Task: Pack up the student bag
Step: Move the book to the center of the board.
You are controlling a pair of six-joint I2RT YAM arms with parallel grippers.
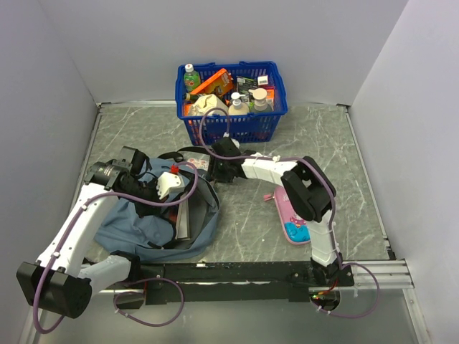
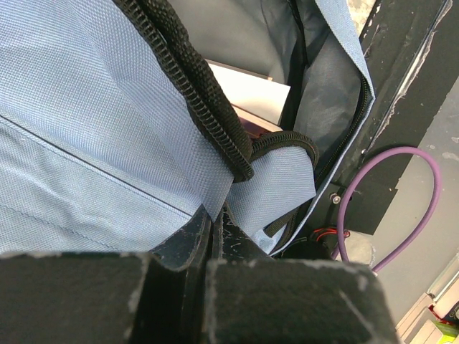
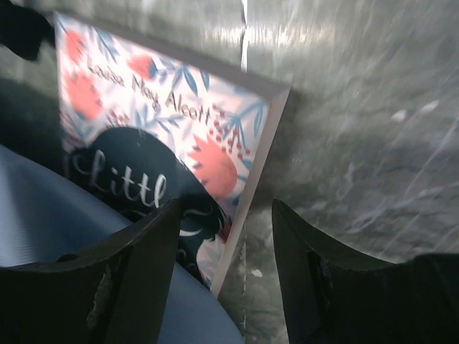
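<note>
**Bag pinched at the zip, jaws wide over Little Women**

The student bag (image 1: 140, 231) is seen lying open on the near-left of the table, with a pale book (image 2: 251, 93) tucked inside. Its fabric by the zip is clamped by the left gripper (image 2: 212, 228), fingers pressed together. The right gripper (image 3: 224, 215) is held spread apart over the edge of the Little Women book (image 3: 143, 136), which is partly covered by the bag's blue cloth.
</note>
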